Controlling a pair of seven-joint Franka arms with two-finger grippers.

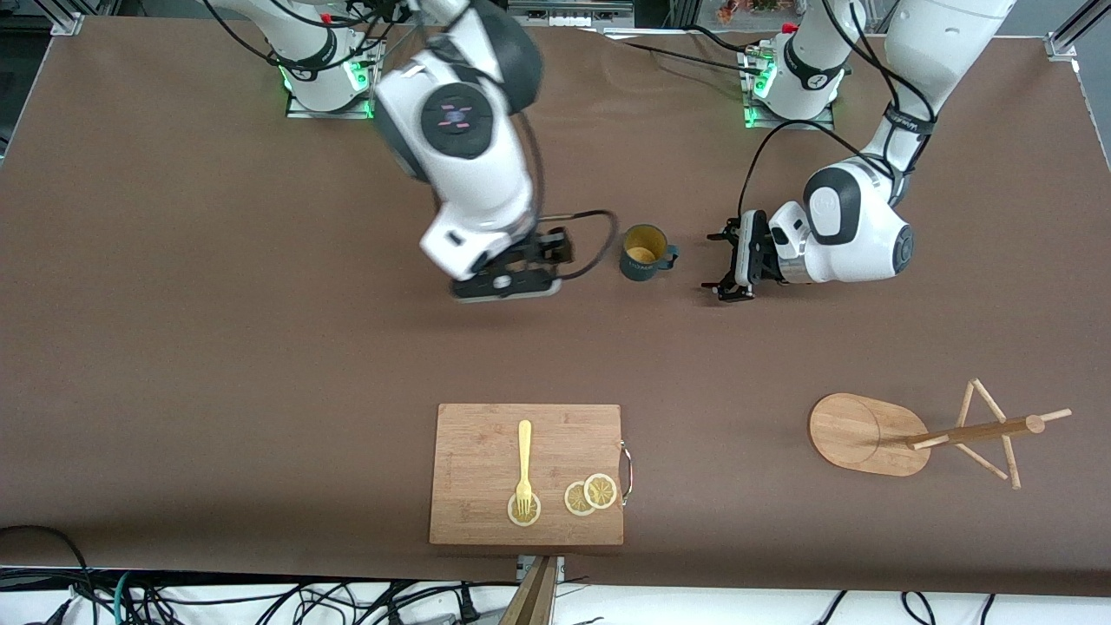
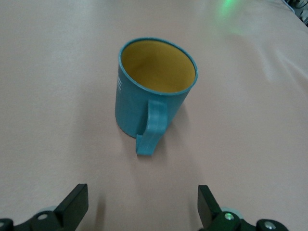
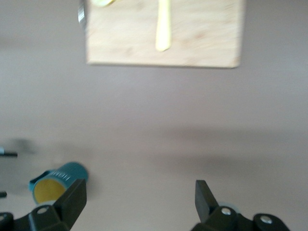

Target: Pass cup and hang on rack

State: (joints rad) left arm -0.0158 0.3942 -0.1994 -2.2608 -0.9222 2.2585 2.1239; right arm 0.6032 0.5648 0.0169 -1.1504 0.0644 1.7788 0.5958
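Observation:
The cup, dark teal with a mustard-yellow inside, stands upright on the brown table between the two grippers. Its handle points toward the left arm's end. My left gripper is open and empty, low beside the cup and a short gap from the handle. The left wrist view shows the cup ahead of the open left gripper, handle facing it. My right gripper is open and empty high above the table, toward the right arm's end. In the right wrist view the cup shows on the table below the open right gripper. The wooden rack stands nearer the front camera, toward the left arm's end.
A rectangular wooden cutting board lies near the table's front edge, with a yellow fork and lemon slices on it. The board also shows in the right wrist view.

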